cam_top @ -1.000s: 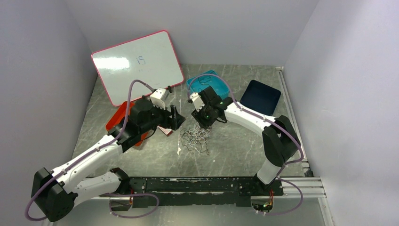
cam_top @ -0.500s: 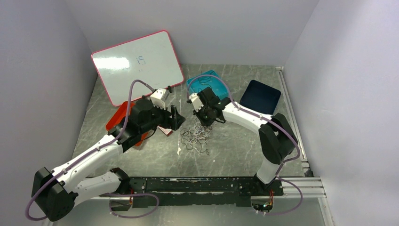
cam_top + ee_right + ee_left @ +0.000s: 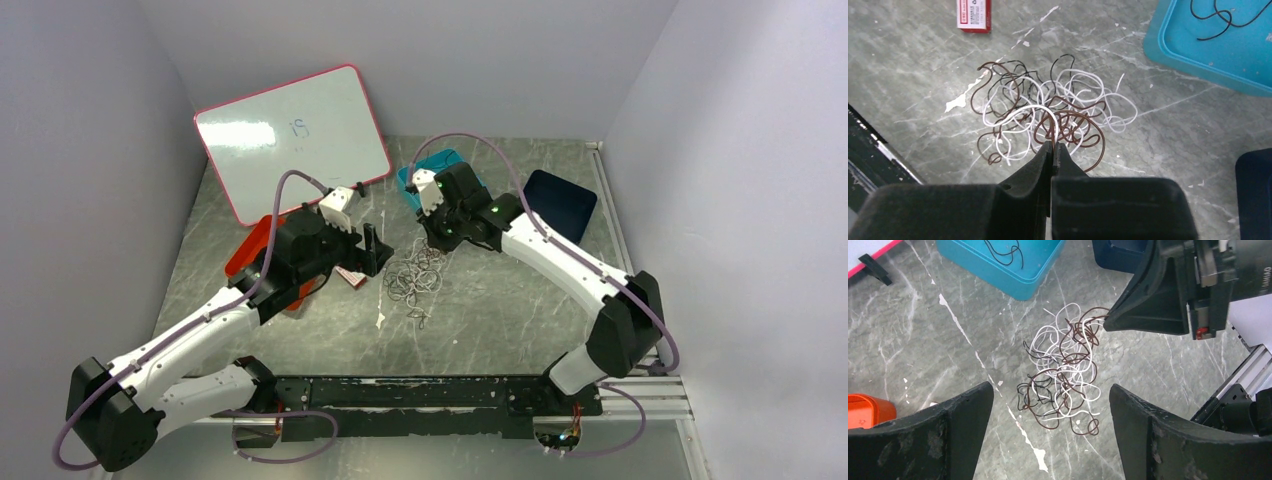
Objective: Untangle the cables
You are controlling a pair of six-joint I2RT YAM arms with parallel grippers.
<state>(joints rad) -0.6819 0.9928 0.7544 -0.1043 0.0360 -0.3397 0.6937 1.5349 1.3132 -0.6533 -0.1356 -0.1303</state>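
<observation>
The cables (image 3: 415,280) are a loose tangle of white, reddish-brown and black strands on the grey marble table, between the two grippers. They also show in the left wrist view (image 3: 1063,385) and the right wrist view (image 3: 1048,110). My right gripper (image 3: 437,242) is shut on a reddish-brown strand at the tangle's far edge, with a white strand beside it (image 3: 1053,144), and pulls it up. In the left wrist view its tip (image 3: 1106,323) holds that brown strand. My left gripper (image 3: 372,250) is open and empty, hovering just left of the tangle (image 3: 1050,388).
A teal tray (image 3: 452,160) with one black cable (image 3: 1223,17) lies behind the tangle. A dark blue tray (image 3: 555,205) is at the back right and a red tray (image 3: 248,250) under my left arm. A whiteboard (image 3: 290,135) leans at the back left. A small red-and-white box (image 3: 974,15) lies left of the tangle.
My right arm has swung its elbow out to the right and drawn its gripper toward the back, dragging the tangle slightly with it. The left arm has not moved.
</observation>
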